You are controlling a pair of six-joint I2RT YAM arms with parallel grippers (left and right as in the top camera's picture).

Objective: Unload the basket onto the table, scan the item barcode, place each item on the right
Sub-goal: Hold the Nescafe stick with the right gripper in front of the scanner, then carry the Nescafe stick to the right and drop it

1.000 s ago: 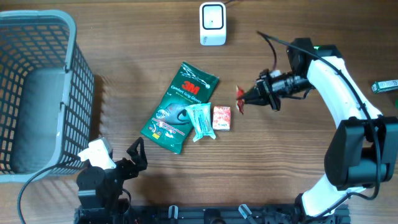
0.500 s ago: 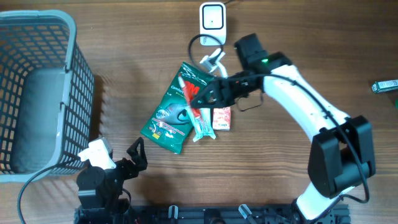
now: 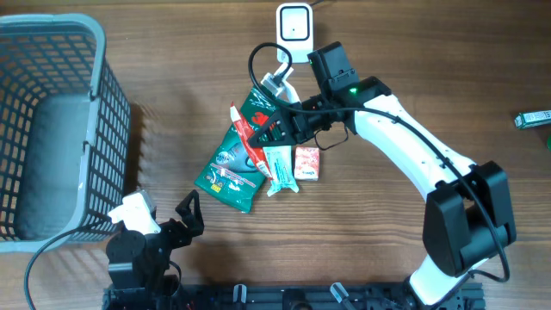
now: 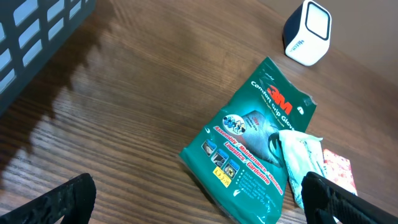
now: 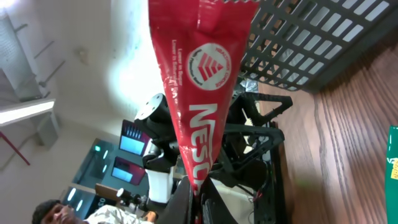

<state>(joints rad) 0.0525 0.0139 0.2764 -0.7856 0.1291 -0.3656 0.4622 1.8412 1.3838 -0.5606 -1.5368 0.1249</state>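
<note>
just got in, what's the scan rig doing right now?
The right gripper is shut on a red Nescafe stick sachet and holds it up over the green 3M glove pack, a little short of the white scanner. The left gripper sits open and idle near the basket.

Green pack (image 4: 249, 146): red "3M" logo near the top, white "Comfort Grip Gloves" beside it; smaller yellow and white lines lower down, too fine to read. Red sachet (image 5: 196, 87): large white letters "NESC", the rest cut off by the fingers; a round white emblem above them, its small print illegible. Small red box (image 3: 306, 163): print unreadable.
</note>
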